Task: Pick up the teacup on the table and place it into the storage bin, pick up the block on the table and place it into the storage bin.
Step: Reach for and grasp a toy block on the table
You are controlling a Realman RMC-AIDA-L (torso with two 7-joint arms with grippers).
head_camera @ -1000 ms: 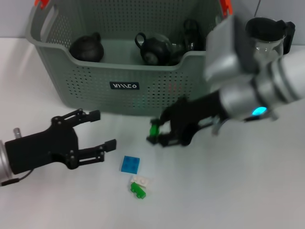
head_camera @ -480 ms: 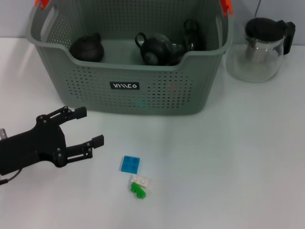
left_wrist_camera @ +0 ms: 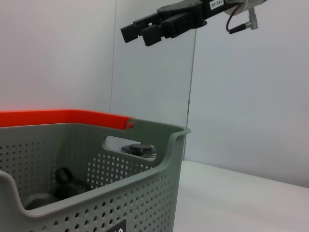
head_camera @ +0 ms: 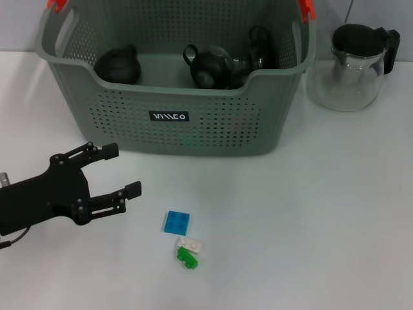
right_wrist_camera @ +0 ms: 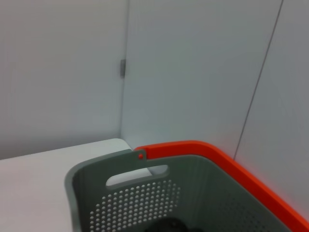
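**Grey-green plastic bin loaded with dark ware; blocks remain on the table**

Grey-green and perforated, the storage bin (head_camera: 129, 123) stands at 12 o'clock on the white table (head_camera: 310, 213). Dark rounded vessels (head_camera: 210, 64) lie inside it. No teacup shows on the table, so that half of the task appears complete.

The blue block (head_camera: 176, 222) lies flat at 6 o'clock from the bin. A white-and-green block pair (head_camera: 189, 252) lies just beside it, at its 6 o'clock.

The left gripper (head_camera: 122, 169) sits at 9 o'clock from the blue block, apart from it. Its fingers are spread wide and empty, tips aimed level to the right. It would have to tilt down for a reach-and-pinch on the blue block.

The right gripper (left_wrist_camera: 145, 31) appears only in the left wrist view, raised high above the bin. It carries nothing.

A glass pitcher (head_camera: 352, 71) stands at 3 o'clock from the bin, outside the working path.
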